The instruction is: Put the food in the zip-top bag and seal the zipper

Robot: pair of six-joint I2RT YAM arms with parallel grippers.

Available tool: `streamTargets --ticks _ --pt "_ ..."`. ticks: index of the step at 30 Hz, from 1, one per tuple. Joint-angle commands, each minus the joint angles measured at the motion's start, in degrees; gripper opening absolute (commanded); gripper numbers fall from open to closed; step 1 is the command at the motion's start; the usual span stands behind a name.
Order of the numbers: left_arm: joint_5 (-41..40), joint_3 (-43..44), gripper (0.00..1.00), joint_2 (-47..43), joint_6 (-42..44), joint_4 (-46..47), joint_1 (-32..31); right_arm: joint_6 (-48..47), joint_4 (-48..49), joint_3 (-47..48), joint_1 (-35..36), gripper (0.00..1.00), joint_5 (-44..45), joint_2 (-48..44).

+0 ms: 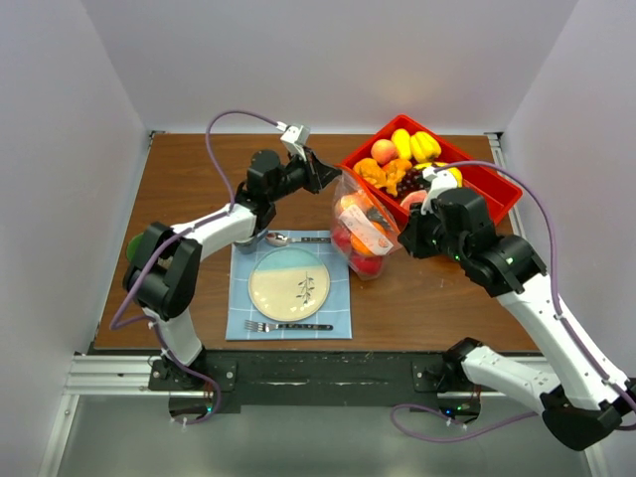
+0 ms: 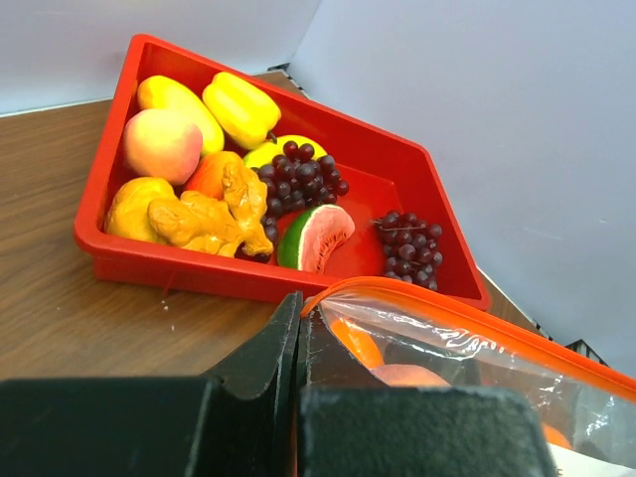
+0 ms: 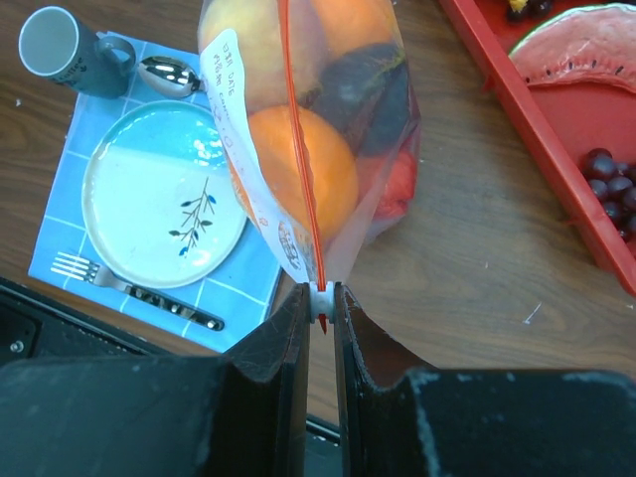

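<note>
Zipper (image 3: 301, 149) ends in jaws; bag (image 1: 363, 234) beside tray (image 1: 487, 189).

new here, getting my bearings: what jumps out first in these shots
A clear zip-top bag stuffed with fruit is held up mid-table, the left gripper pinching one top corner and the right gripper the other. Beyond it, far right, a red tray holds grapes, watermelon and yellow fruit.

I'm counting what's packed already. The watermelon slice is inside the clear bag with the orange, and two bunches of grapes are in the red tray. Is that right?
Not quite. The watermelon slice is not in the clear bag. It lies in the red tray beside the grapes, as the left wrist view shows. The rest holds: the orange is in the bag, and both grape bunches are in the tray.
</note>
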Motion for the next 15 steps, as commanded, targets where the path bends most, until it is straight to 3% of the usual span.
streamTargets --ticks 1,7,15 --pt "-8.58 2.32 0.0 -2.99 1.98 0.24 1.58 1.82 -4.18 0.31 0.12 0.15 1.16 -2.16" --pt "-12.27 2.93 0.0 -4.57 2.42 -1.52 2.1 2.52 -3.49 1.98 0.21 0.15 0.02 -1.55" --pt "-19.3 9.26 0.0 -5.71 4.79 -11.97 5.53 2.96 0.73 10.66 0.21 0.15 -1.65 9.5"
